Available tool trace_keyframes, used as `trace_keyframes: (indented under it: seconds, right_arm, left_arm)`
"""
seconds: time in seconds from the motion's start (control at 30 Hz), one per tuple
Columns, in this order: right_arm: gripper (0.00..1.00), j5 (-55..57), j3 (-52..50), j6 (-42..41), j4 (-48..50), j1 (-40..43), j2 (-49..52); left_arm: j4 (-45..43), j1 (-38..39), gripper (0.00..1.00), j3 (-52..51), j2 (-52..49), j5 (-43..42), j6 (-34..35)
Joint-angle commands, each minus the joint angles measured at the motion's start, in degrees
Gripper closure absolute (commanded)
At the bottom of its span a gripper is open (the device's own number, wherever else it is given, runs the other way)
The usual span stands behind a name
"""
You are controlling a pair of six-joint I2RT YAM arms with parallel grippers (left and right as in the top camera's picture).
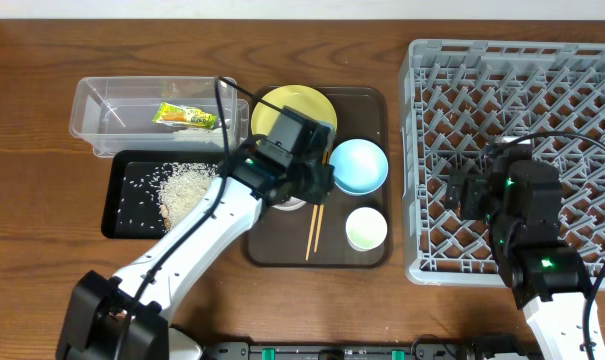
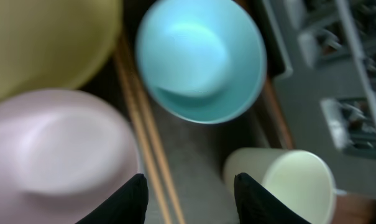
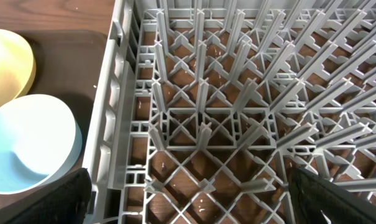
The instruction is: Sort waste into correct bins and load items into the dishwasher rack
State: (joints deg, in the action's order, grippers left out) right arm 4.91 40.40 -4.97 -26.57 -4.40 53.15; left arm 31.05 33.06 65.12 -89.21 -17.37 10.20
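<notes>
Looking through the left wrist camera, I see the left gripper with its fingers parted partway and nothing between them. It hovers over the chopsticks, between the white bowl and the small white cup. The light blue bowl and yellow plate sit with them on the brown serving tray. My right gripper is spread wide and empty above the dishwasher rack, near its left wall. The snack wrapper lies in the clear tub; its print is too small to read. Rice is heaped in the black tray.
</notes>
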Motion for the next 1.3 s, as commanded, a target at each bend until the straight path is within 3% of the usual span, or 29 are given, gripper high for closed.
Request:
trace_keyframes:
  seconds: [0.0,0.4,0.5,0.67,1.0,1.13,1.27]
  right_arm:
    - [0.01,-0.02,1.03,0.11,-0.04,-0.5,0.0]
    - [0.01,-0.02,1.03,0.09,-0.07,-0.5,0.0]
    - [0.01,-0.04,1.03,0.09,-0.09,-0.5,0.0]
    - [0.01,-0.04,1.03,0.09,-0.07,-0.5,0.0]
    - [0.01,-0.13,1.03,0.11,1.55,-0.5,0.02]
    - [0.01,-6.6,1.03,1.07,4.28,-0.5,0.07]
    - [0.01,-18.84,1.03,2.64,6.67,-0.5,1.36]
  left_arm:
    - [0.15,2.36,0.52,-1.05,-1.05,-2.97,-0.96]
    - [0.11,7.69,0.54,-1.81,-7.67,-2.97,1.09]
    - [0.13,8.09,0.64,-1.81,-9.97,-2.99,1.11]
    - [0.02,8.11,0.94,-1.79,-10.49,-2.97,1.25]
    - [1.51,2.45,0.94,-0.7,-4.63,-3.45,4.15]
    - [-3.58,-5.97,0.94,-0.59,-0.11,-13.44,6.56]
    - [-12.94,-14.69,0.94,-0.61,-0.39,-26.58,15.39]
